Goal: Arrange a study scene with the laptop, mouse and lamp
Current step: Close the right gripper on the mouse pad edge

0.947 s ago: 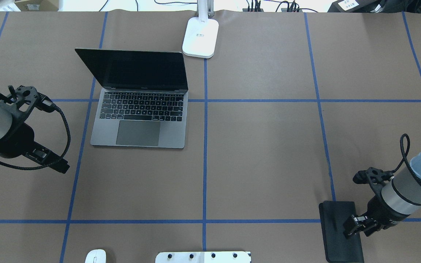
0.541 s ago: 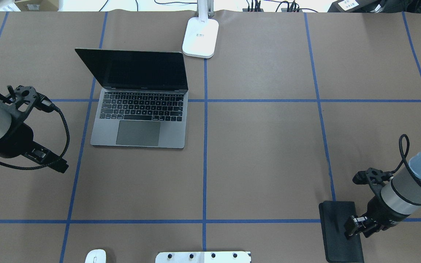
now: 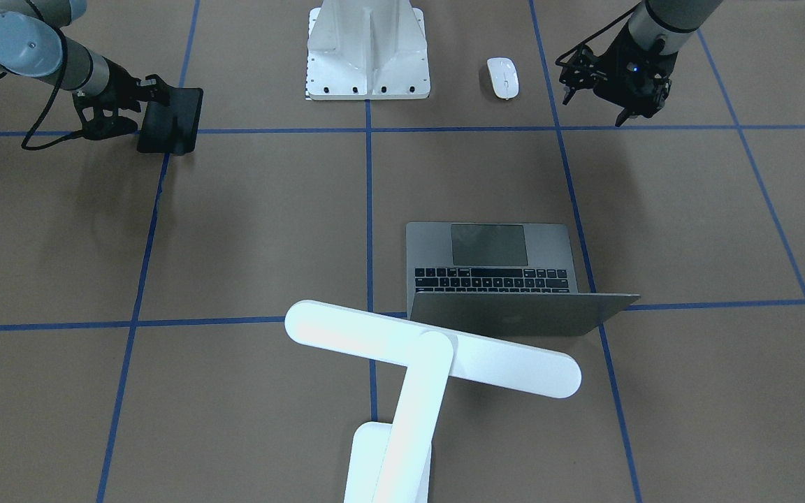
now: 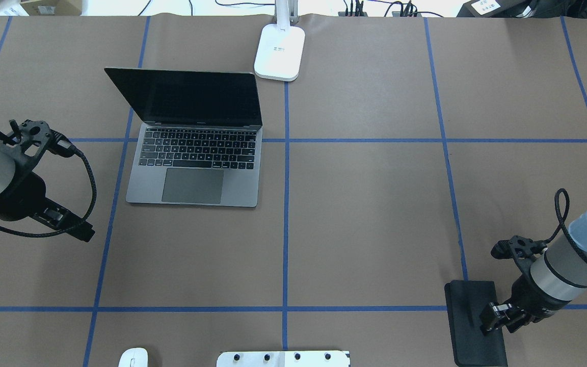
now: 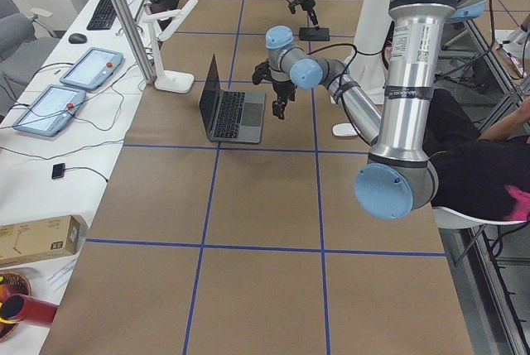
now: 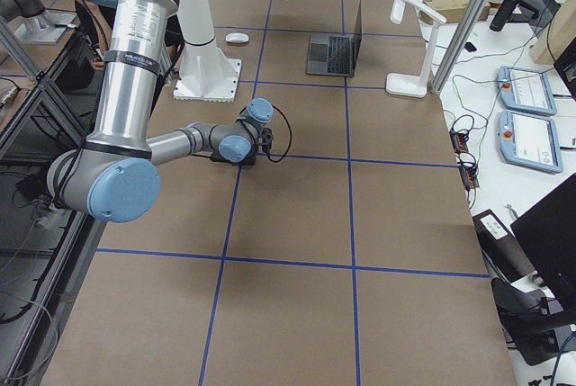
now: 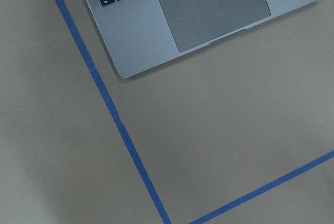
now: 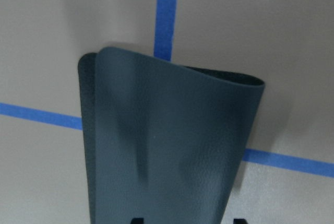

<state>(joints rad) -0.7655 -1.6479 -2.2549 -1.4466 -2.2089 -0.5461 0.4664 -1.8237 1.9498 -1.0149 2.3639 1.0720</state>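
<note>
- The laptop (image 4: 194, 168) sits open on the desk (image 4: 375, 214), on the robot's left side. Its screen is dark.
- The lamp (image 4: 279, 53) stands at the far edge of the desk, near the laptop's back right corner.
- The mouse (image 4: 133, 357) lies at the near edge, well apart from the laptop and near the white stand (image 4: 283, 358).
- A black mat (image 4: 472, 311) lies on the robot's right side, far from all three things.
- The right gripper (image 4: 492, 318) is part open, still closing on one edge of the mat. In the right wrist view that edge is lifted and the mat bends softly.
- The left gripper (image 4: 82, 232) hangs over bare desk, off the laptop's front left corner. It holds nothing, and it is wide open.
- I think the step now is to bring the mat over beside the laptop, so the mouse can go on it.
- To do it well, get a tight pinch, because the mat is floppy and could slip out.
- Lift it high enough that the loose end does not drag or fold under.
- Set it down flat beside the laptop's right edge, not on the keys, and let go only when it lies flat.
- Compared with a second ago, very little has changed. The right arm has dropped back a tiny bit, and the left arm has not moved.
- The laptop, mouse, lamp and mat lie where they were.
</note>
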